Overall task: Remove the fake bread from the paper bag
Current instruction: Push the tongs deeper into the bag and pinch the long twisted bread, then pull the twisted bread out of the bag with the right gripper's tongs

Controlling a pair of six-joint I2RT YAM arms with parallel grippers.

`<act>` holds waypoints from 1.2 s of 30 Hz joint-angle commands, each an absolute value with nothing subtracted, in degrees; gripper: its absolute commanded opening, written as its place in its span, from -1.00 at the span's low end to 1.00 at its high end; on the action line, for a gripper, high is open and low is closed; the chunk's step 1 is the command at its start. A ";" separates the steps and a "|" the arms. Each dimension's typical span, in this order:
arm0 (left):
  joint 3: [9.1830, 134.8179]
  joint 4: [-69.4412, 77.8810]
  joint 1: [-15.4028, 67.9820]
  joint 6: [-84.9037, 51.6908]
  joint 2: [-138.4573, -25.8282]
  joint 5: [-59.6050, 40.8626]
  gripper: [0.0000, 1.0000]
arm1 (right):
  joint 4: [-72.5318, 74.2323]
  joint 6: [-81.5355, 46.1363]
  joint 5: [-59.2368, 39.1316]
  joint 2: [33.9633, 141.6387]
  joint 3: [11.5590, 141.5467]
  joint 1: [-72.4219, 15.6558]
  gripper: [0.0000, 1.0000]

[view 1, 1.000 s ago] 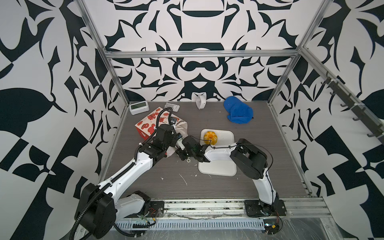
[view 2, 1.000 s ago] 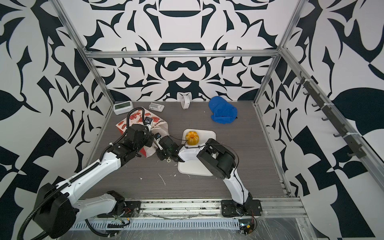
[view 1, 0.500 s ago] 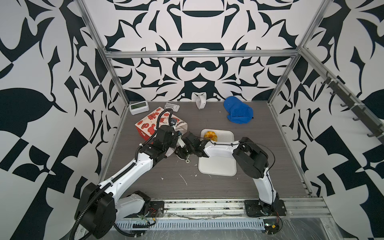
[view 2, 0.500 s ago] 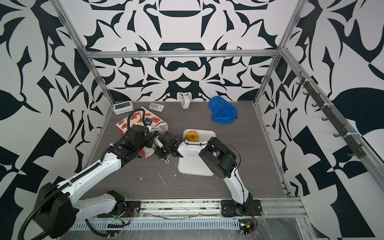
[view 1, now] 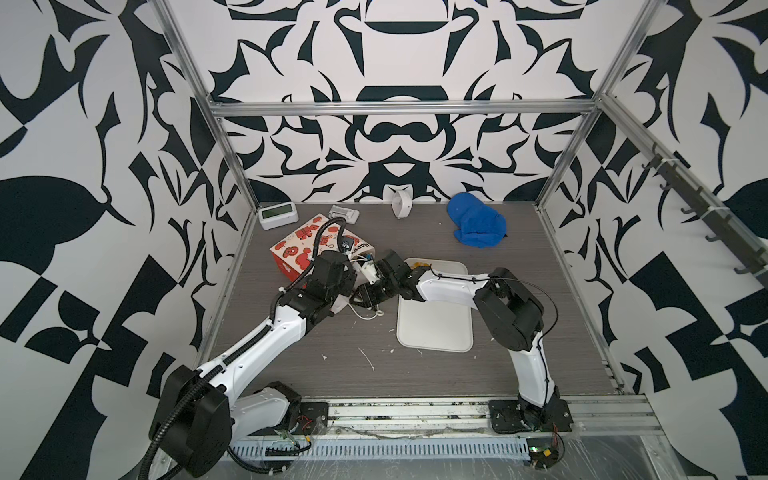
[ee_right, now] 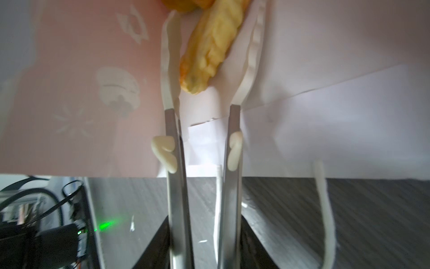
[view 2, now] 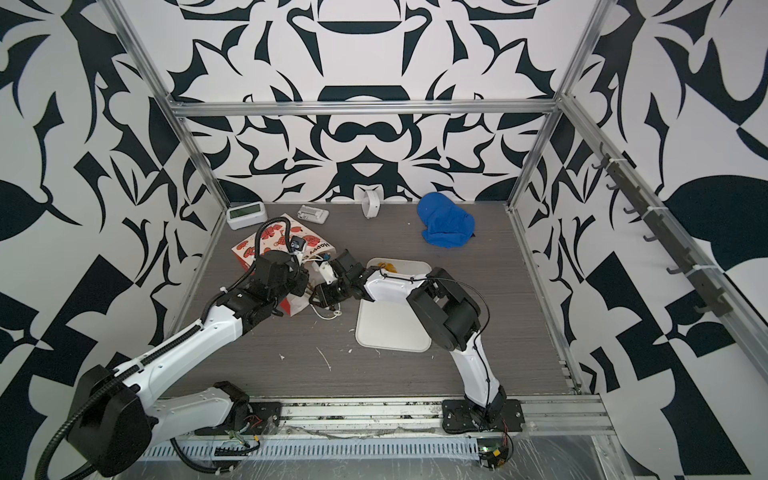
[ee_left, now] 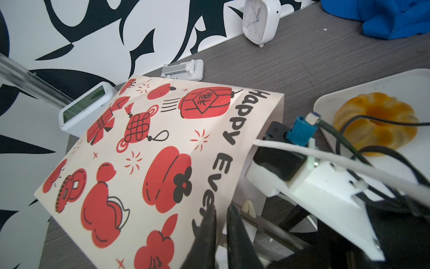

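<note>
1. Paper bag (ee_left: 162, 139) lies on its side on the table (view 1: 436, 382), mouth toward the tray (view 1: 436, 332).
2. Left claw (ee_left: 221, 208) is pinched nearly closed on the mouth edge.
3. Right claw (ee_right: 214, 23) is inside, jaws parted either side of the croissant (ee_right: 209, 53).
4. Ring pastry (ee_left: 374, 123) sits on the tray.

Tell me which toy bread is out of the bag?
The orange ring bread, lying on the white tray; the long one sits inside the paper bag.
</note>
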State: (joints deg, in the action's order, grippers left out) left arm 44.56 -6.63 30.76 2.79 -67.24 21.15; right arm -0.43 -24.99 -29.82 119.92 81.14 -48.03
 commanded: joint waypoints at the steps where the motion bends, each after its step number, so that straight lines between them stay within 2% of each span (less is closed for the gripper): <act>1: 43.89 -5.56 30.76 2.02 -66.31 21.36 -0.72 | 0.45 -25.34 -36.24 116.79 84.53 -48.33 -0.14; 8: 43.81 -5.19 30.76 2.11 -66.35 21.36 -0.72 | -1.38 -24.97 -38.47 118.50 86.82 -48.30 -0.31; 10: 43.86 -5.10 30.78 2.24 -66.30 21.46 -0.72 | -1.74 -24.89 -38.30 118.65 86.99 -48.33 -0.42; 12: 43.88 -5.14 30.81 2.20 -66.28 21.51 -0.72 | -2.07 -24.85 -38.08 118.48 86.98 -48.34 -0.64; 14: 43.70 -5.01 30.76 2.22 -66.19 21.64 -0.72 | -2.36 -24.65 -37.29 118.15 86.85 -48.32 -0.77; 27: 42.89 -4.75 30.76 1.86 -65.23 22.32 -0.72 | -5.12 -20.81 -28.64 109.63 79.94 -47.38 -0.86; 36: 42.72 -4.83 30.76 1.87 -65.16 22.30 -0.72 | -7.06 -19.30 -27.51 103.63 74.98 -45.09 -0.88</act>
